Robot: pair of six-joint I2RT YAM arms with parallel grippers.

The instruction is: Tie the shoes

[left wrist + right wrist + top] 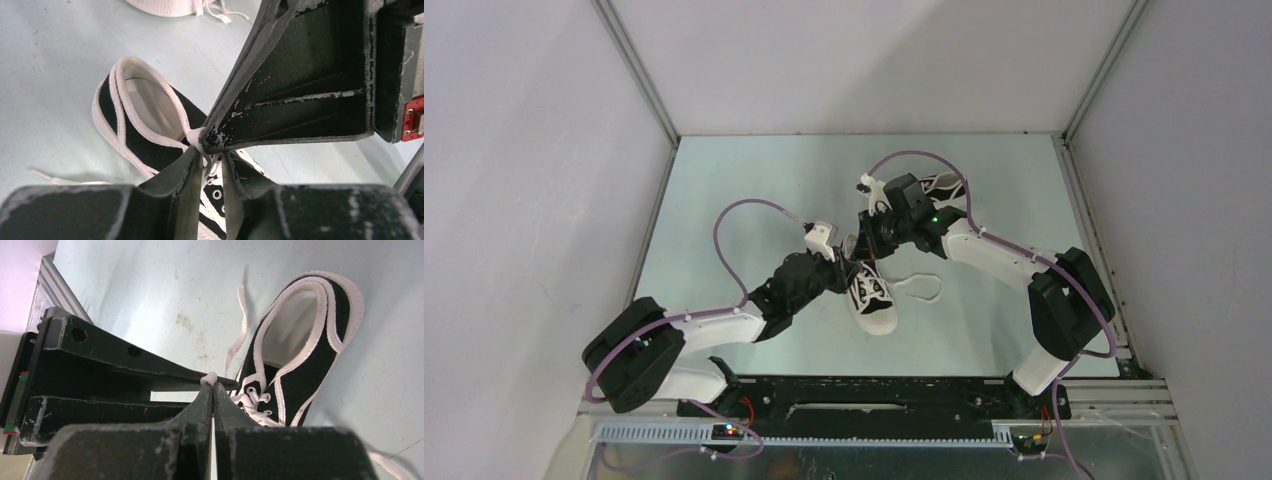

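Observation:
One shoe lies mid-table, black with white toe cap; the left wrist view shows its open collar, and the right wrist view shows its upper. Its white lace is bunched above the eyelets. My right gripper is shut on that bunch, a white nub showing at its tips. My left gripper sits right below it, jaws apart with a lace strand hanging in the gap. The second shoe lies farther back, mostly hidden by the right arm.
A loose loop of lace trails on the pale green table right of the near shoe. Another lace end lies flat beside the heel. White walls close the table on three sides. The two arms cross closely over the shoe.

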